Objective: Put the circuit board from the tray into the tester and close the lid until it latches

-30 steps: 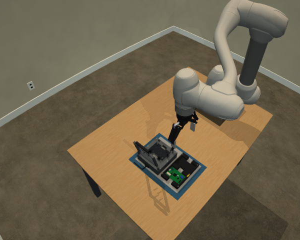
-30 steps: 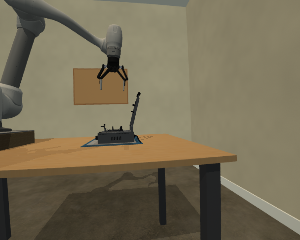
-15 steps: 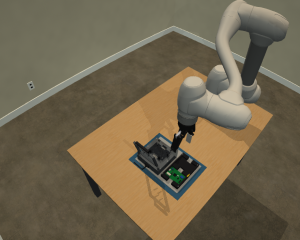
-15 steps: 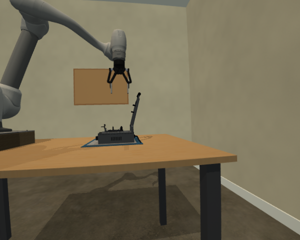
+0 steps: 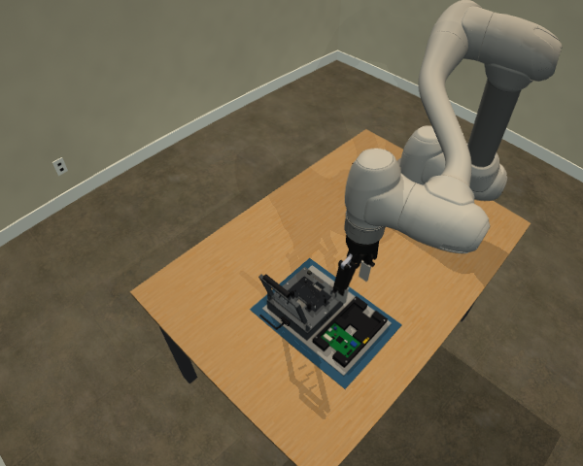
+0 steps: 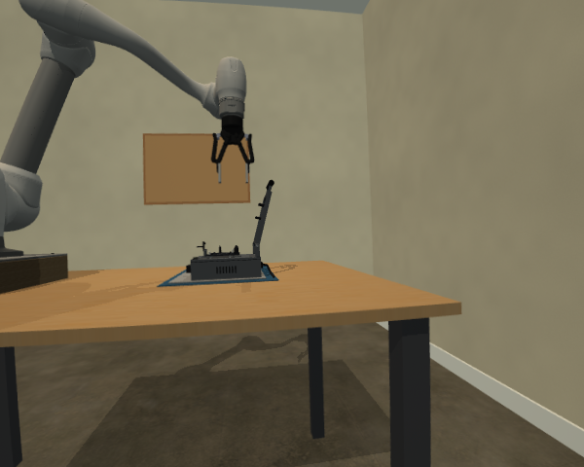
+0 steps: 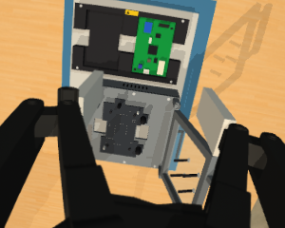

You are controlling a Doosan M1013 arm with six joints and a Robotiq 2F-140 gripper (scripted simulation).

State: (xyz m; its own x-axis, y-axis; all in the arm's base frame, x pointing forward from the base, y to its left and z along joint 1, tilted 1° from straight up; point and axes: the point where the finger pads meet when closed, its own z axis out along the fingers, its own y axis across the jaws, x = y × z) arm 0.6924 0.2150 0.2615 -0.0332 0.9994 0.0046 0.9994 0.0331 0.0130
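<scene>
One circuit board (image 5: pixel 340 340) (image 7: pixel 154 47) in one of two tray pockets.

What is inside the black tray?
In the black tray, the green circuit board lies in one pocket, its white connector showing; the other pocket shows only its dark floor. The board covers whatever is beneath it, so that can't be seen.
</scene>
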